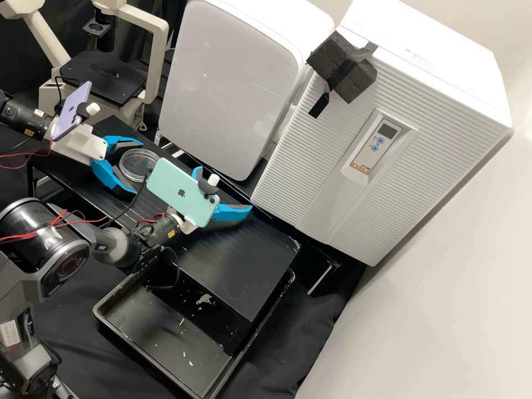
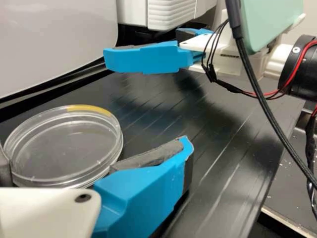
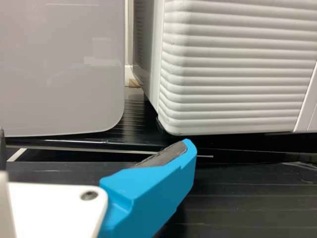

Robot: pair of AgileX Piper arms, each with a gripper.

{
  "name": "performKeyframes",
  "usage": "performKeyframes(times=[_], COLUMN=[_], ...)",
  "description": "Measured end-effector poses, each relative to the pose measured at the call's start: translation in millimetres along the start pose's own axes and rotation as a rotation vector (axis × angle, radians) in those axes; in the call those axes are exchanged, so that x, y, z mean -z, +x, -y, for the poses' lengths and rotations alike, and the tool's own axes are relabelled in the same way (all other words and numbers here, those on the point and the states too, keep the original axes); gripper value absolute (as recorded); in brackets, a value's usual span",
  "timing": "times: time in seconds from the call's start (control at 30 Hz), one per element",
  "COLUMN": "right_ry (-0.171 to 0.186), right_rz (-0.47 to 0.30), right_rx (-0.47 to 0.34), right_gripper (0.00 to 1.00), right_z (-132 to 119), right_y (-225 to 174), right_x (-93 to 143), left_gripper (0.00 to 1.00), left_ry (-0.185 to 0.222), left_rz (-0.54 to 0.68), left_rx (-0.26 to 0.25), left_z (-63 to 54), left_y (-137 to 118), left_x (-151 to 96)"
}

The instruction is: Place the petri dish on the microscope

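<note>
A: How far along is it?

B: Early, I'd judge. The petri dish [image 2: 64, 146] sits on the black table [image 1: 238, 266], toward its back edge, in the half nearer the microscope [image 1: 158, 44]. The left gripper [image 1: 139, 168] has its 2 fingers spread, 1 on each side of the dish.

A: So what's left?

B: Closing on it, lifting it, carrying it over and setting it flat on the stage [image 1: 86, 77].

A: And the right gripper [image 1: 226, 189]?

B: Jaws spread, pinching nothing, near the table's back edge.

A: What can't you make out?

B: Whether the left pads touch the dish; 1 finger is mostly cut off in the left wrist view. In the high view, the green phone [image 1: 177, 193] hides part of 1 right finger, and the microscope's top is cut off. I can't tell if the dish holds anything.
</note>
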State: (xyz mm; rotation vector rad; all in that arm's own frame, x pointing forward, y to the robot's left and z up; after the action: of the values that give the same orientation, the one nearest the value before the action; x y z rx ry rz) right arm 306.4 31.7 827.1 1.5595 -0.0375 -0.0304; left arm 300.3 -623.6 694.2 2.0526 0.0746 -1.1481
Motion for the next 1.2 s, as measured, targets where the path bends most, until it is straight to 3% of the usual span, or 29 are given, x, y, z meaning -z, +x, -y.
performKeyframes(times=[0.17,0.27,0.37,0.8,1.2], right_ry=[0.0,0.0,0.0,0.0,0.0], right_rz=[0.0,0.0,0.0,0.0,0.0], right_rx=[0.0,0.0,0.0,0.0,0.0], right_gripper=[1.0,1.0,1.0,1.0,1.0], right_z=[0,0,0,0,0], right_y=[0,0,0,0,0], right_x=[0,0,0,0,0], left_gripper=[1.0,1.0,1.0,1.0,1.0], left_ry=[0.052,0.063,0.063,-0.008,-0.016], left_rz=[-0.031,-0.027,-0.013,0.018,0.005], left_rx=[-0.061,-0.105,-0.125,-0.017,-0.008], left_z=[-13.4,-25.1,-29.0,-12.6,-12.9], left_y=[-19,-30,-33,-6,3], left_x=[-5,-10,-13,-5,-1])
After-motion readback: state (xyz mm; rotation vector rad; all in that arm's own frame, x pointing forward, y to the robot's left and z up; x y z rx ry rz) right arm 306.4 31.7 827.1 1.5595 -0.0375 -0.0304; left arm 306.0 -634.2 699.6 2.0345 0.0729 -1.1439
